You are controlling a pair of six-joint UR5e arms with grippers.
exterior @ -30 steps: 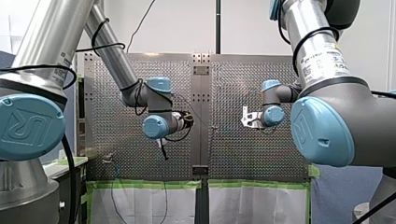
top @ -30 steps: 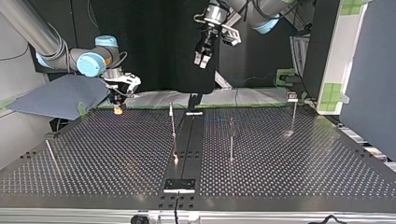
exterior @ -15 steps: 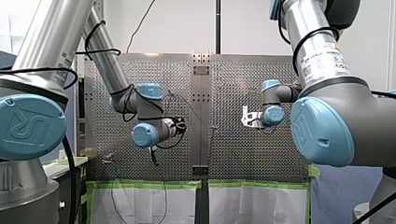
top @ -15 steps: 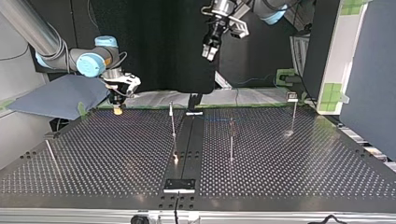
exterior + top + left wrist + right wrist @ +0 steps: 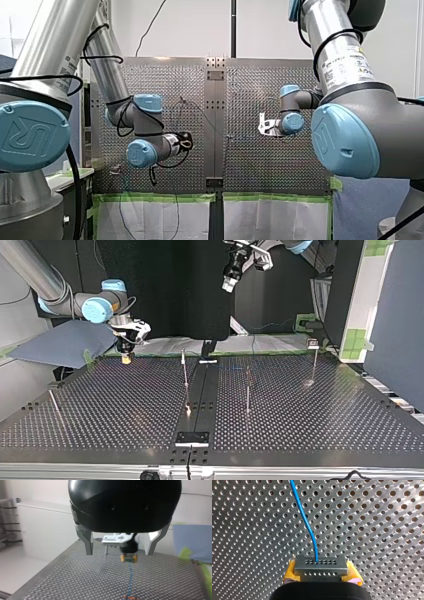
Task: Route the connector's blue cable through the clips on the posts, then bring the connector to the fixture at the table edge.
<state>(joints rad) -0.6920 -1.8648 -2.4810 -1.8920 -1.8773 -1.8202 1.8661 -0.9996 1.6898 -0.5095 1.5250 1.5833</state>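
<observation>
Right hand [image 5: 127, 356]: clamped on the connector [image 5: 320, 567], low over the worktop [image 5: 310, 415] at the top view's far left; blue cable [image 5: 308, 527] trails off. Left hand [image 5: 229, 284]: fingers wide, empty, risen clear this past second. You likely route single-handed next.

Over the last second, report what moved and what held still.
My left pincer, open and empty, rose off toward the top view's upper right; in the front view its wrist swung toward the lower left. Nothing was grasped or released. My right pincer stayed shut on the connector above the far edge of the table in the top view, blue cable trailing from it. The posts did not move.
</observation>
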